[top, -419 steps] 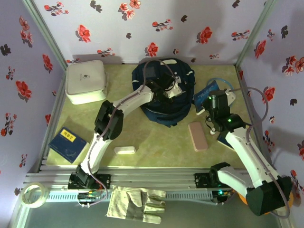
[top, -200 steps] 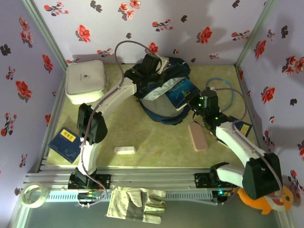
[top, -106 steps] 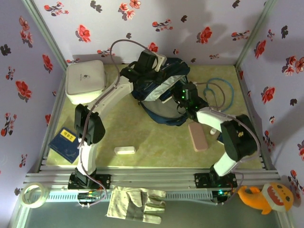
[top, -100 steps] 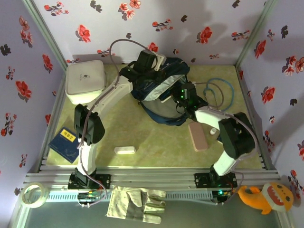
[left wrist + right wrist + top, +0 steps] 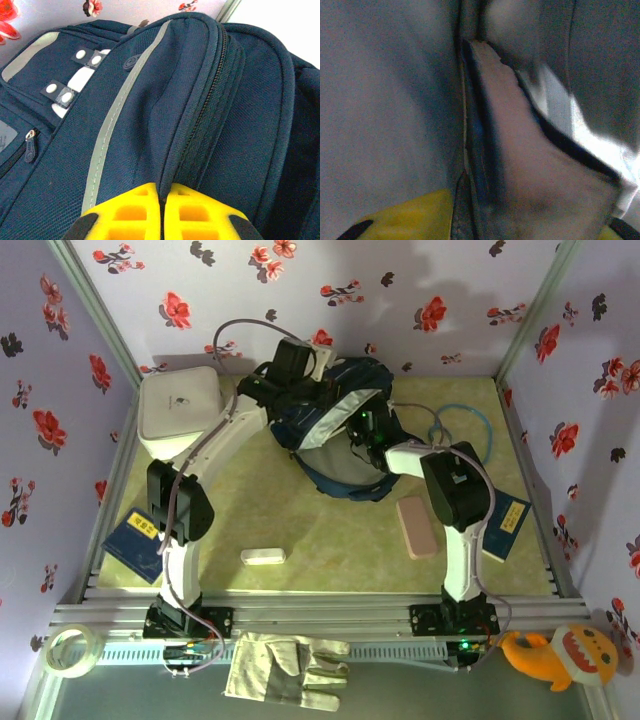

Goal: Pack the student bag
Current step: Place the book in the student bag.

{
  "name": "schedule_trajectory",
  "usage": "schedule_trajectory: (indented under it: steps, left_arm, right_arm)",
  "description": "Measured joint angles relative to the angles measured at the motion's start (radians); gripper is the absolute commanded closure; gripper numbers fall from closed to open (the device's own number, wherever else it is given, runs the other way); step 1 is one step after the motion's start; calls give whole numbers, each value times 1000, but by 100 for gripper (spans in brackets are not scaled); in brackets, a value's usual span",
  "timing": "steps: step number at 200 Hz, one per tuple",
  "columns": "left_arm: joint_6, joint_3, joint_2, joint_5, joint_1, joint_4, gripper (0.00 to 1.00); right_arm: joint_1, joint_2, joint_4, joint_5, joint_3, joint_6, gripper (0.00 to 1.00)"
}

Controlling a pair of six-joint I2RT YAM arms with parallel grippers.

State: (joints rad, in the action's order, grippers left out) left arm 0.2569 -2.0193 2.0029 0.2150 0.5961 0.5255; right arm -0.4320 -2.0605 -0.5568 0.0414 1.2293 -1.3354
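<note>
Two end effectors met the student bag, upper centre of frame: my left end effector pinched its zipper edge, my right end effector sat in the opening, width unclear. Holding it wide seemed key.

**A:** What is out of sight at the right pincer?

**B:** Seen from above, its tips are sunk in the mouth of the student bag, covered by fabric. On its own camera, everything ahead of it is a dim blur. A flat slab stands between the yellow fingers, too soft to name. Whether they grip it cannot be told.

**A:** And the left pincer?

**B:** The picture's bottom edge cuts off its fingers. The bag's seam vanishes between them.
</note>
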Motion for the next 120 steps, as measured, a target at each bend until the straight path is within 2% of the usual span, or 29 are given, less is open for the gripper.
schedule_trajectory:
  steps: [23, 43, 83, 120]
  left_arm:
    - [9, 1, 0, 12, -11, -1, 100]
    - [19, 7, 0, 20, -14, -2, 100]
    - [32, 35, 0, 34, -18, -21, 100]
    - [51, 100, -2, 48, -20, -60, 100]
  right_arm:
    - [0, 6, 27, 15, -2, -9, 45]
    - [0, 74, 78, 27, -47, -11, 41]
    - [5, 384, 163, 24, -250, -10, 40]
    - [10, 652, 329, -83, -402, 21, 32]
